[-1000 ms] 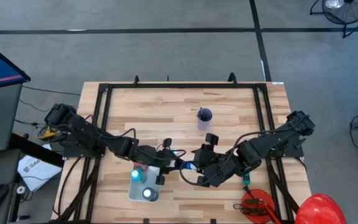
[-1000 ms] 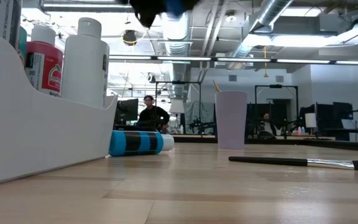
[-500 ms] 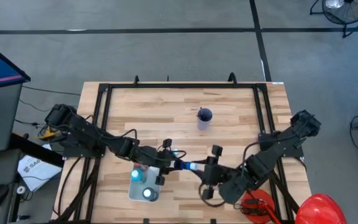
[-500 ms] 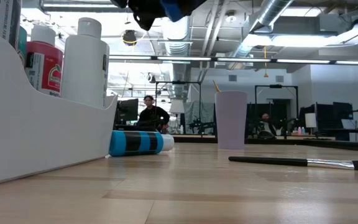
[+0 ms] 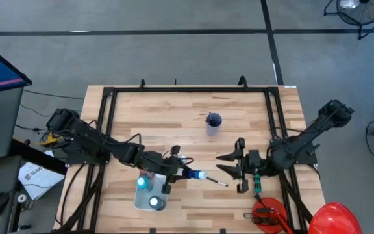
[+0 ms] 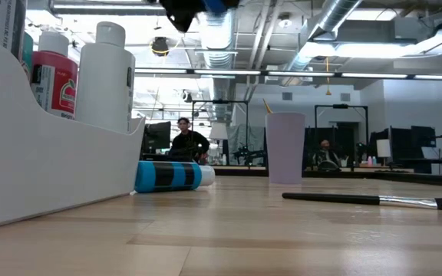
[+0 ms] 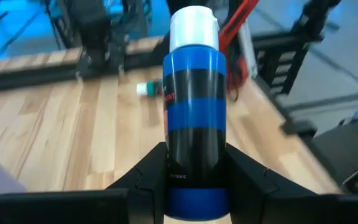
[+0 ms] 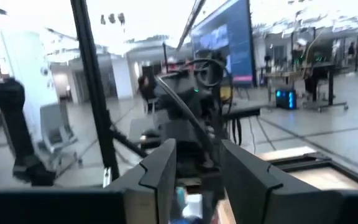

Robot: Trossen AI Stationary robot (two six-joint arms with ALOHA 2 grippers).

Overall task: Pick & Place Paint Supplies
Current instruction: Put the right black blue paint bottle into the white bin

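The blue bottle point(image 7: 194, 106), white cap forward, is clamped in the left claw point(image 5: 186, 171) above the tabletop point(image 5: 174, 110), just beside the white tray point(image 5: 149, 200) that holds other bottles. A second blue bottle point(image 6: 169, 175) lies on the tabletop near the tray. A brush point(image 6: 367, 200) lies farther out, and a purple cup point(image 5: 213, 121) stands well beyond. The right claw point(image 5: 239, 166) hovers apart from the tray, fingers spread and holding nothing.

table point(image 5: 174, 110): pale wood, planked | blue bottle point(image 7: 194, 124): glossy plastic | frame point(image 5: 109, 104): matt black metal
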